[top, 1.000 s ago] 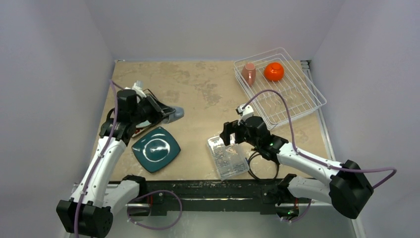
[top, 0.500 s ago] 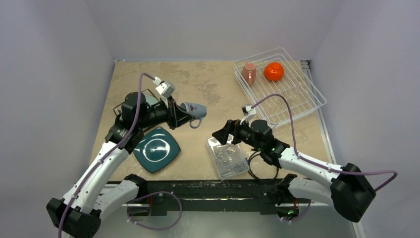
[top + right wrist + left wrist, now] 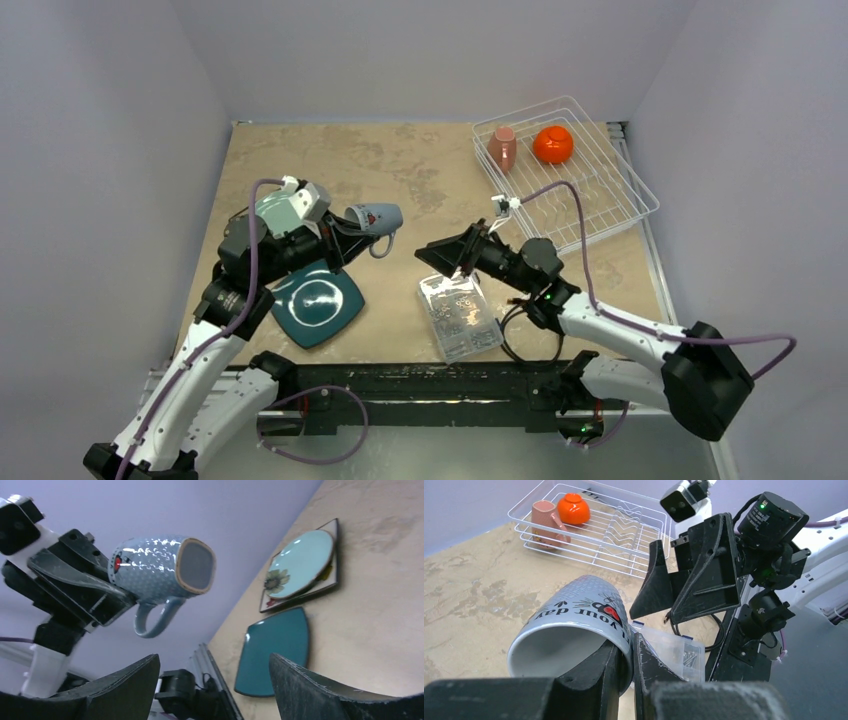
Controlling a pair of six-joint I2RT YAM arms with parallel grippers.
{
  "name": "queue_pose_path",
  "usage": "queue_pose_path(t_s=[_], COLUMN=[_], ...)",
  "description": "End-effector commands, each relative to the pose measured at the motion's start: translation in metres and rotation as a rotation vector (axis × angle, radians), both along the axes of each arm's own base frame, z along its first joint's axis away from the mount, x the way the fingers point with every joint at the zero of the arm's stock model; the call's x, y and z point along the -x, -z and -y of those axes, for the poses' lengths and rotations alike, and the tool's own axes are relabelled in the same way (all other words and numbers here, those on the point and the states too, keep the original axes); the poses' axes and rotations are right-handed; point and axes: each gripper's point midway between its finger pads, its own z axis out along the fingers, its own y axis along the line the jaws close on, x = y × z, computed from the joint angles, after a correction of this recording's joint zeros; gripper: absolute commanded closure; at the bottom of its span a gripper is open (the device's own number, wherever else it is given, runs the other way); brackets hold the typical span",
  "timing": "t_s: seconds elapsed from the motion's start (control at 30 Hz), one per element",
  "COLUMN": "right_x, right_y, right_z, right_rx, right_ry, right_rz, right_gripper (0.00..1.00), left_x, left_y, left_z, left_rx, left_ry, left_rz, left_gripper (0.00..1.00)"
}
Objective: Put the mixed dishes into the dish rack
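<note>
Retreating slightly, perhaps: mug in left pincer; right pincer upturned.

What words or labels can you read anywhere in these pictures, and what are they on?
"your day": black print on the side of the small grey mug, upside down in the left wrist view, beside a small red mark. Any further words are hidden round the curve.
Clear plastic box: no readable label.
No other text shows in any view.

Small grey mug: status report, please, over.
Left gripper shut on small grey mug, airborne. Right gripper open, facing it. Clear plastic box beneath the right gripper.
</note>
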Motion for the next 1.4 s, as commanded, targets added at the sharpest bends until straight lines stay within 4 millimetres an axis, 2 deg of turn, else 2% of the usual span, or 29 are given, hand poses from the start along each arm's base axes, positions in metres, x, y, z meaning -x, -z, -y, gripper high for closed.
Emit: queue_pose_path(t_s=[0.0,0.17,0.23,0.47,0.67,0.77,0.83,0.97,1.03,1.07,1.17,1.23,1.3,1.37], right_x=[0.024,0.024,0.026,0.030,0.026,0.025,0.025,0.026,0.025,0.025,0.021,0.016,0.009,-0.003], right_y=[-0.065,-0.078,-0.080,-0.084,-0.077,-0.071,-0.069,-0.069,-0.068,-0.066,-0.060,-0.053,-0.040,-0.024], right_z=[-0.027,-0.048,-0.058,-0.082,-0.085,-0.085,-0.085,-0.083,-0.081,-0.080,-0.077,-0.074,-0.069,-0.062], right_rx=[-0.225,-0.257,-0.269,-0.332,-0.375,-0.374,-0.373,-0.374,-0.361,-0.350,-0.309,-0.272,-0.220,-0.149], right_ry=[-0.199,-0.240,-0.264,-0.321,-0.316,-0.312,-0.314,-0.306,-0.291,-0.282,-0.240,-0.196,-0.134,-0.039], right_rz=[0.021,0.033,0.031,-0.009,-0.062,-0.079,-0.085,-0.075,-0.072,-0.072,-0.081,-0.100,-0.138,-0.198], right_gripper=[0.20,0.24,0.29,0.49,0.77,0.86,1.00,1.00,1.00,1.00,1.00,1.00,1.00,1.00], left_x=[0.002,0.007,0.008,0.009,0.008,0.009,0.009,0.007,0.005,0.005,0.003,0.002,0.002,-0.001], left_y=[-0.031,-0.029,-0.036,-0.036,-0.035,-0.035,-0.034,-0.032,-0.034,-0.028,-0.027,-0.028,-0.028,-0.028], left_z=[0.001,0.005,0.006,0.008,0.010,0.010,0.010,0.011,0.011,0.010,0.007,0.005,0.002,-0.002], left_rx=[0.058,0.066,0.082,0.092,0.095,0.095,0.094,0.084,0.081,0.070,0.071,0.071,0.069,0.064], left_ry=[0.010,0.048,0.053,0.072,0.079,0.079,0.081,0.080,0.076,0.069,0.040,0.023,0.005,-0.029], left_rz=[0.123,0.098,0.128,0.121,0.108,0.108,0.106,0.081,0.077,0.046,0.044,0.055,0.068,0.078], left_gripper=[1.00,1.00,1.00,1.00,1.00,1.00,1.00,1.00,0.92,0.84,0.55,0.41,0.32,0.27])
